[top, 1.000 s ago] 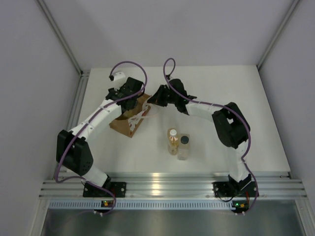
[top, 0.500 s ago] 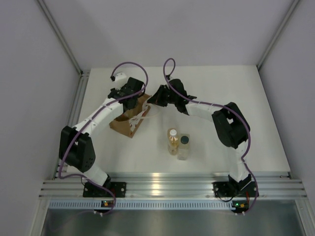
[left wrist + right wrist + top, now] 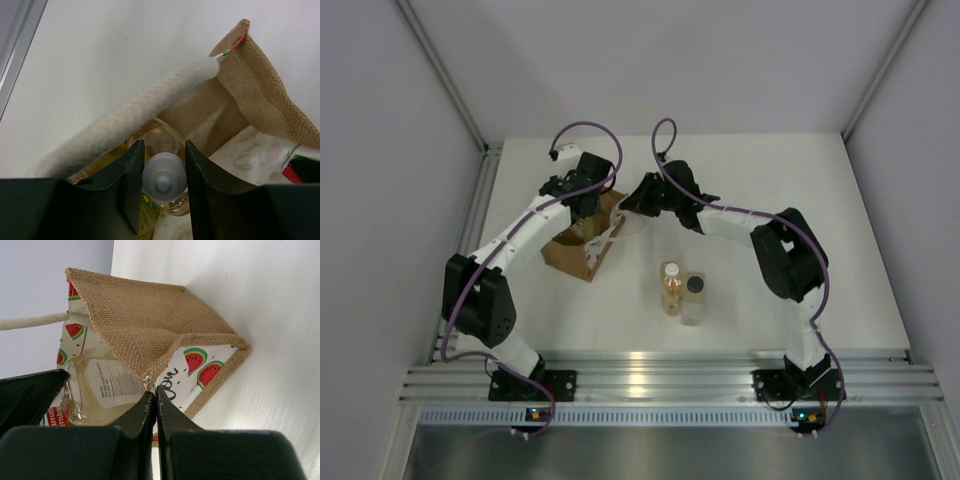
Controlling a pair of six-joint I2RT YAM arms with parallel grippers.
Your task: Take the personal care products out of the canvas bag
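Tan burlap forms the canvas bag (image 3: pixel 566 251), which stands on the white table (image 3: pixel 770 175) between the two tools. The left gripper (image 3: pixel 163 152) reaches down into the bag's open mouth. Its jaws are clenched on the cap of a pale-capped bottle (image 3: pixel 162 181) standing inside, with one finger (image 3: pixel 131 175) against each side of the cap. A white rope handle (image 3: pixel 145 112) crosses just beyond those fingertips. The right gripper (image 3: pixel 152 392) is pinched tight on the bag's upper rim, and the watermelon-printed lining shows just past its tips. Outside the bag, back toward the arm bases from the right gripper and well apart from both tools, an amber bottle (image 3: pixel 671 287) and a clear bottle (image 3: pixel 694 297) stand upright, just beside each other.
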